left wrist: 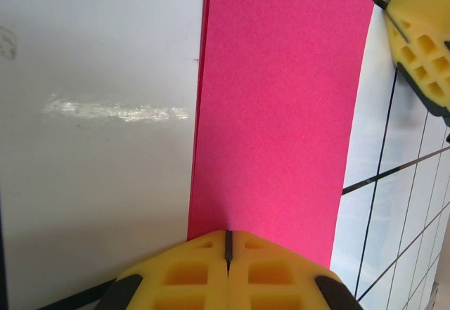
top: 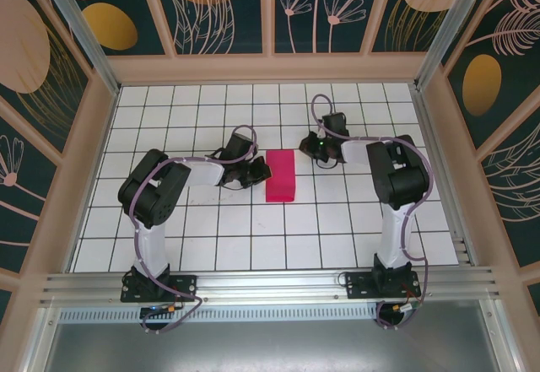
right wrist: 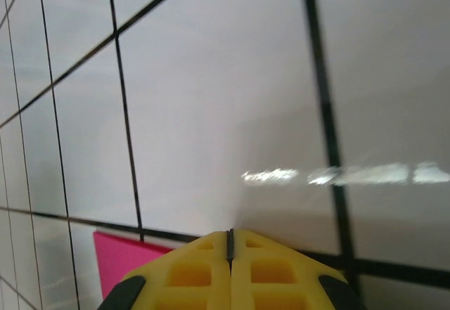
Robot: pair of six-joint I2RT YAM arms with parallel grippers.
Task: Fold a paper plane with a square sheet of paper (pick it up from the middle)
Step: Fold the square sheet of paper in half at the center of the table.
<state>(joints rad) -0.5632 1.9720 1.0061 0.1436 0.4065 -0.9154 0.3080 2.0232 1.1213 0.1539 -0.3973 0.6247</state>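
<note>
Top external, one square sheet of paper (top: 280,176), folded, two pairs of jaws, both clenched.

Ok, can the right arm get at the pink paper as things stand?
Probably yes. The right gripper, shut, sits close beside the pink paper on its right side with nothing between them. The left gripper, also shut, is at the opposite edge, out of its way.
</note>
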